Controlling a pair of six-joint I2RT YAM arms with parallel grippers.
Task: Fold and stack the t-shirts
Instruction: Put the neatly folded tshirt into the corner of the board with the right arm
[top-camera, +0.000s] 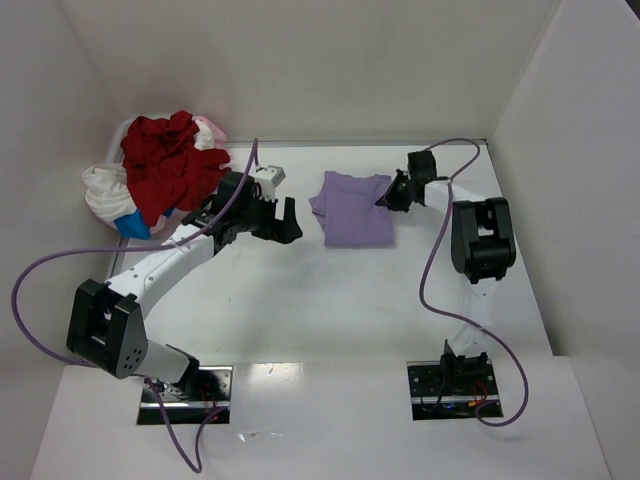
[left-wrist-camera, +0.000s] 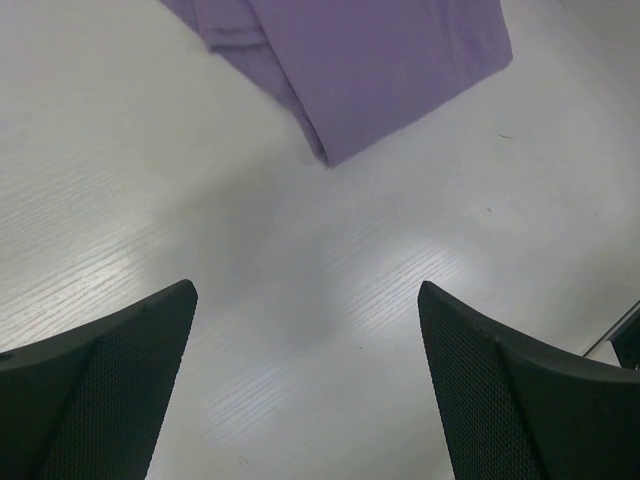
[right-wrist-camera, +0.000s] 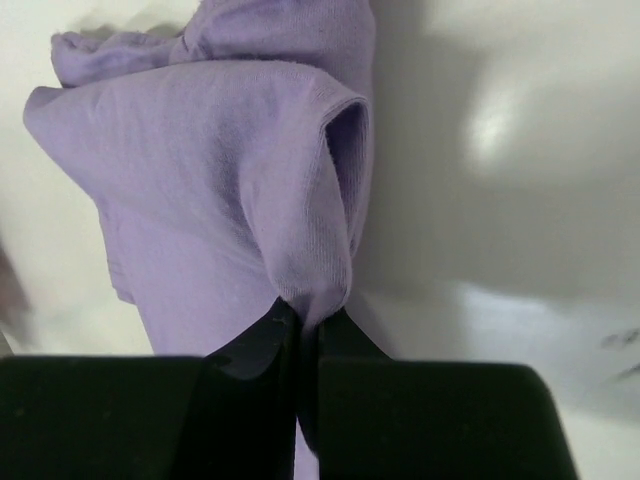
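At the far left of the glossy white table (top-camera: 300, 300), whose surface showed a faint wood grain, three soft shirts lay heaped in a crumpled mound. The white shirt (top-camera: 103, 190) spilled out at the left and the red shirt (top-camera: 170, 165) was bunched on top. A little of the pink shirt (top-camera: 208, 130) peeped out at the far side. A bright blue bit (top-camera: 133, 225) showed at the mound's near edge, but what it was could not be told. Just right of the heap, the left hand (top-camera: 293, 224) hung over bare table. Its black fingers (left-wrist-camera: 130, 370), with pads of fine mesh texture, stood wide apart and held nothing. Near it to the right, the purple shirt (top-camera: 355, 208) lay at the middle of the table's far part. It was folded into a rough, flat rectangle, its long axis running from far to near and its far-left corner flaring out a little. Its cloth was a fine, smooth knit. At the shirt's far-right edge, the right hand (top-camera: 390, 192) was pinched together on a raised fold of the purple cloth, which puckered into a hollow loop above the fingertips.
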